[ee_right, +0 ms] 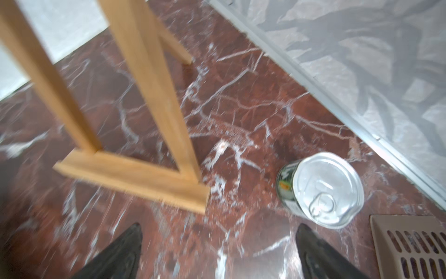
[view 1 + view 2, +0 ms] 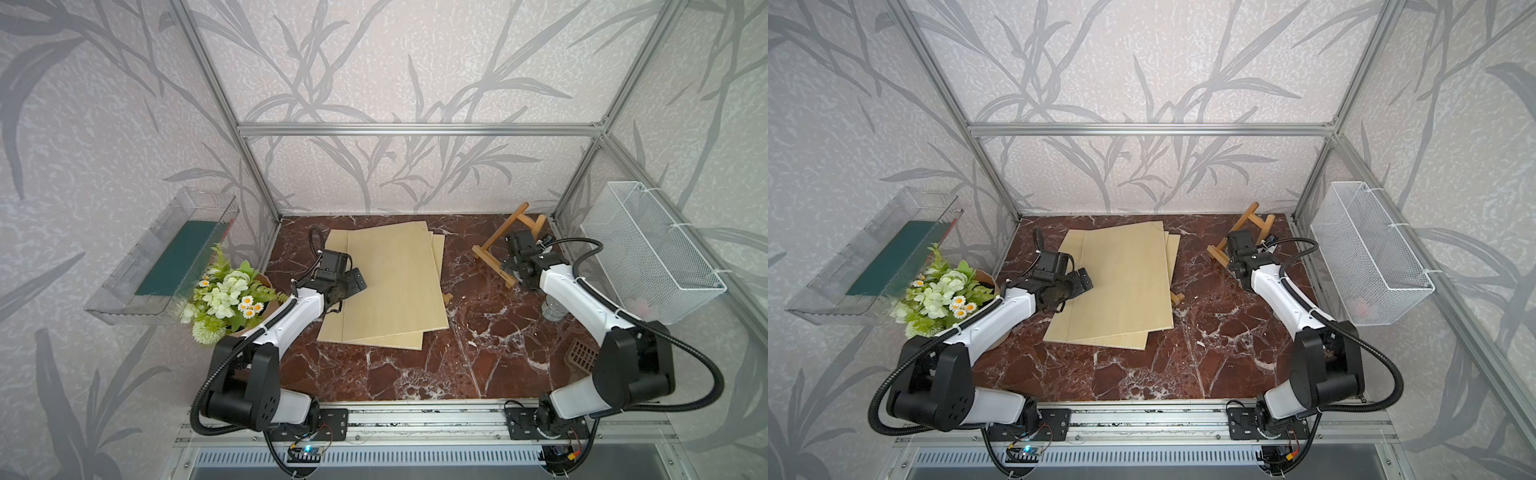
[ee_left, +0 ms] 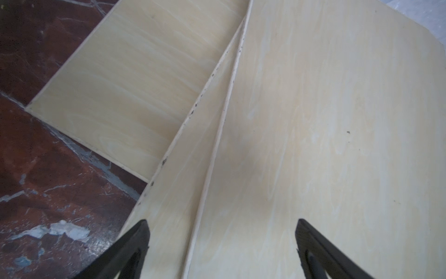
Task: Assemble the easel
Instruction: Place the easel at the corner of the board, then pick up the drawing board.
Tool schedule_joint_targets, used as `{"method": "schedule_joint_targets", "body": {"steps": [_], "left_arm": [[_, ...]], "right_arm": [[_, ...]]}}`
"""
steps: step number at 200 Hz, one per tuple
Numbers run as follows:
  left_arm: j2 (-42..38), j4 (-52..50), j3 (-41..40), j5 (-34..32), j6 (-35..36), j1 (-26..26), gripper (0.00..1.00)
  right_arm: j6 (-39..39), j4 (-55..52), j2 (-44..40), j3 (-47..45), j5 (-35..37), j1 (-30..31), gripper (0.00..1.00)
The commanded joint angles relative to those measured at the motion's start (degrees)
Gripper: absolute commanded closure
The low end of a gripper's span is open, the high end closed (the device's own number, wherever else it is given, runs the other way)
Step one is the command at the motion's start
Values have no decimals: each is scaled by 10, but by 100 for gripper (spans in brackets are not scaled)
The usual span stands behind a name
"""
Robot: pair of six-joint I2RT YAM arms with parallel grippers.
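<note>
A small wooden easel [image 2: 498,233] [image 2: 1236,228] stands at the back right of the marble table, leaning toward the back wall. Its legs and bottom ledge [image 1: 135,178] show blurred in the right wrist view. My right gripper [image 1: 218,232] [image 2: 513,272] hangs open just in front of the ledge, touching nothing. My left gripper [image 3: 222,229] [image 2: 359,282] is open over the left part of a stack of pale plywood boards [image 2: 395,282] [image 3: 337,120], with nothing between its fingers. A small wooden piece [image 2: 448,297] pokes out at the boards' right edge.
A tin can [image 1: 323,188] [image 2: 552,309] stands beside my right arm, with a brown slotted grille [image 1: 410,248] [image 2: 582,357] nearer the front. A flower pot [image 2: 224,295] sits at the table's left edge. A clear bin [image 2: 166,257] and a white wire basket [image 2: 648,249] hang on the side walls.
</note>
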Motion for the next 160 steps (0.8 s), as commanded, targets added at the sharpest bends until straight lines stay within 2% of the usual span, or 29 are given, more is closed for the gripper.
{"method": "schedule_joint_targets", "body": {"steps": [1, 10, 25, 34, 64, 95, 124, 160], "left_arm": [[12, -27, 24, 16, 1, 3, 5], [16, -34, 26, 24, 4, 3, 6], [26, -50, 30, 36, 7, 3, 7], [30, -57, 31, 40, 7, 3, 7], [39, -58, 22, 51, 7, 3, 10], [54, -51, 18, 92, 11, 0, 14], [69, -47, 26, 125, 22, -9, 17], [88, -56, 46, 142, 39, -26, 21]], "right_arm": [[-89, 39, -38, -27, -129, 33, 5], [-143, 62, -43, -24, -180, 50, 6], [-187, 70, -31, 0, -278, 74, 6], [-198, 70, -15, 16, -342, 87, 6], [-194, 99, 38, 31, -485, 115, 8], [-169, 111, 106, 41, -559, 121, 12], [-166, 120, 151, 50, -597, 121, 16], [-149, 154, 172, 50, -654, 121, 21]]}}
